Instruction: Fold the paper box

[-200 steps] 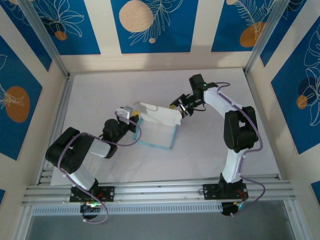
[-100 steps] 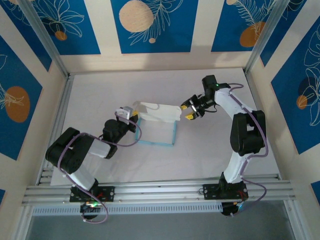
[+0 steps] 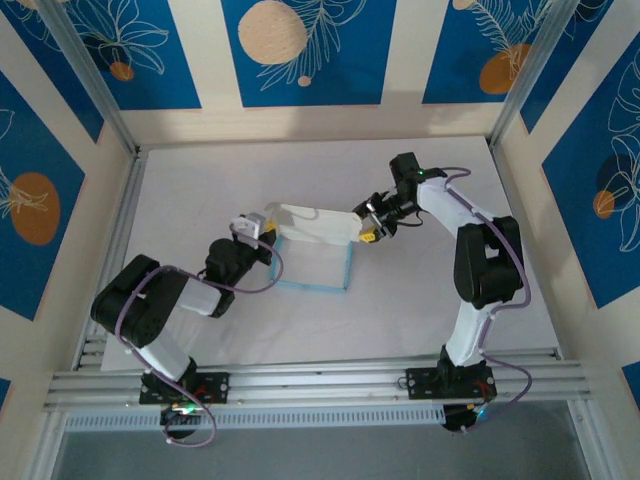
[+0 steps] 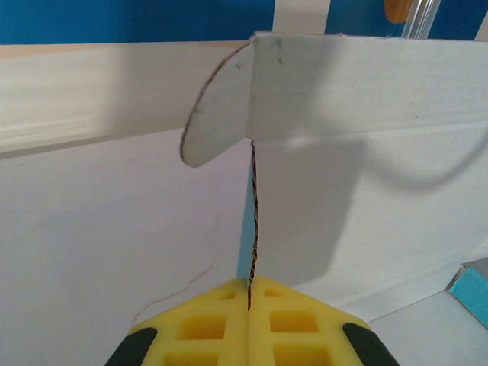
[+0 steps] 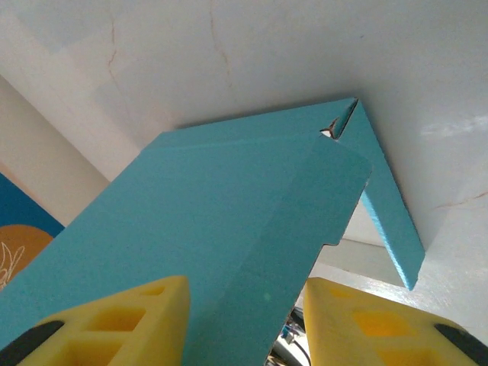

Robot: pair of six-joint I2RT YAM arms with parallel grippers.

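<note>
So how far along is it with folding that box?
Partway. The box lies base down with its near and right walls up. In hand: the left jaws are shut on card at the far-left corner, and the open right jaws straddle the long far flap. Left, I'd guess: closing that flap and tucking its tabs.

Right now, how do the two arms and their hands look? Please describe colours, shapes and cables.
Both the left arm and the right arm have white links and black joints, and a purple cable loops along each. The left hand and the right hand have black fingers tipped with yellow pads, moulded with square hollows.
</note>
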